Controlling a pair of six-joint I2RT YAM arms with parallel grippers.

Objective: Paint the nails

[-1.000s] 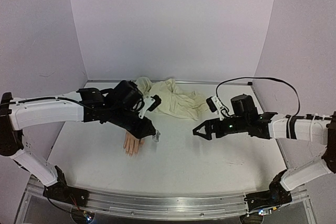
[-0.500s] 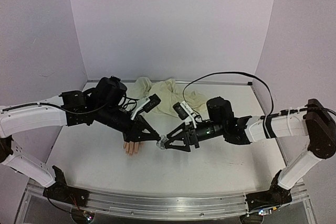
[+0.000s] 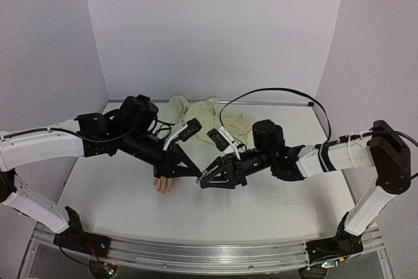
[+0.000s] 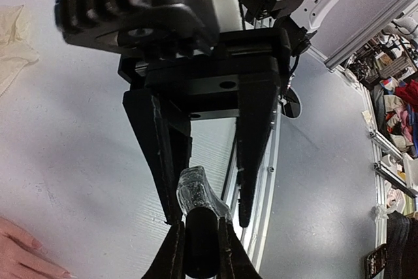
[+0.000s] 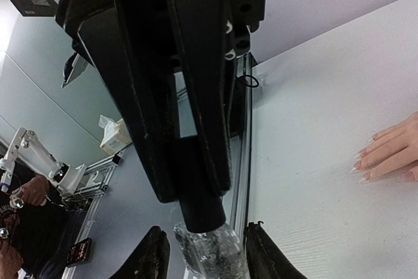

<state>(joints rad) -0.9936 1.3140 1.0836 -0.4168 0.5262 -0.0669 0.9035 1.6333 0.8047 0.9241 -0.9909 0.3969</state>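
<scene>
**A:** Where were the nails [image 5: 358, 156]?

**B:** On the pale peach, lifelike mannequin hand [image 3: 164, 181]. It lay flat on the white table [image 3: 274, 207] with its fingers towards the near edge. The wrist ran under the left arm, and a crumpled cream fabric sleeve [image 3: 212, 122] lay near the back wall.

**A:** And the left gripper [image 4: 201, 228]?

**B:** Clamped tight on the black cylindrical cap [image 5: 202, 210] of a small clear glass bottle [image 5: 210, 253]. It held the bottle off the table, just beside the mannequin's fingertips, with the glass end pointing at the right arm.

**A:** Did the right gripper [image 5: 208, 245] have hold of it?

**B:** Its jaws stood on either side of the glass body, very close on both sides. I could not tell whether they pressed on it.

**A:** How did the nails look?

**B:** Pale and pointed in the right wrist view, and too small to say more.
</scene>
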